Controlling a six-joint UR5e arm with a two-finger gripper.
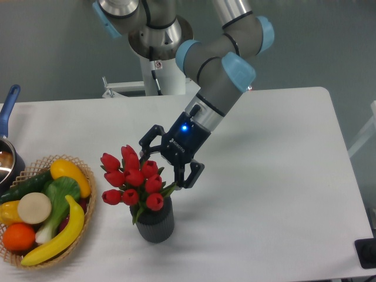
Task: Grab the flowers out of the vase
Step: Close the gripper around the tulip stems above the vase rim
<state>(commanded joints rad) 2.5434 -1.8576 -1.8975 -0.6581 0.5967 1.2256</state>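
The gripper (167, 160) hangs with its two fingers spread apart, tilted down and toward the bunch, one finger (151, 138) behind the topmost buds and the other (192, 174) just to the right of the blooms. It grips nothing; the spread looks chosen so that the fingers can straddle the bunch before closing. The flowers (132, 179), red closed tulip buds with green leaves, stand in the vase (155, 224), a dark ribbed cylinder on the white table (276, 176), near the front edge and a little left of centre. The heads fan out wider than the vase mouth, which is probably why the arm comes in from the side and above rather than straight down. Whether the far finger already touches a bud I cannot tell from this angle, since the blooms overlap it. To the left, well apart from the vase, a wicker basket (88, 176) holds fruit and vegetables, and a pot with a blue handle (9, 106) sits at the table's left edge.
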